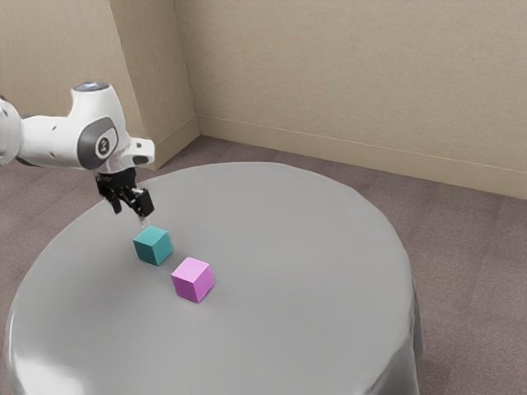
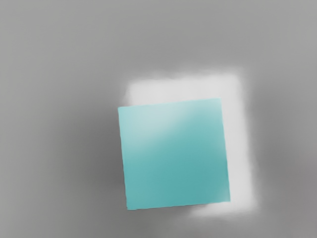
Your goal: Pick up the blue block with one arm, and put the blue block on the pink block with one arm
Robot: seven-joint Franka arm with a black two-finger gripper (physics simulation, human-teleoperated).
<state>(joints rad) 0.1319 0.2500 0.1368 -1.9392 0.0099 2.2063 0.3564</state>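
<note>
Claw (image 1: 132,206) is hovering released just above the blue block (image 1: 152,245), which is sitting on the bench (image 1: 329,239) just beside the pink block (image 1: 193,279). The blue block is lying slightly turned under the hand, so a descent risks clipping an edge and shoving it. How wide the claw is gaping is hard to make out.

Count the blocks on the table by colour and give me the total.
blue block: 1
pink block: 1
Total: 2
</note>
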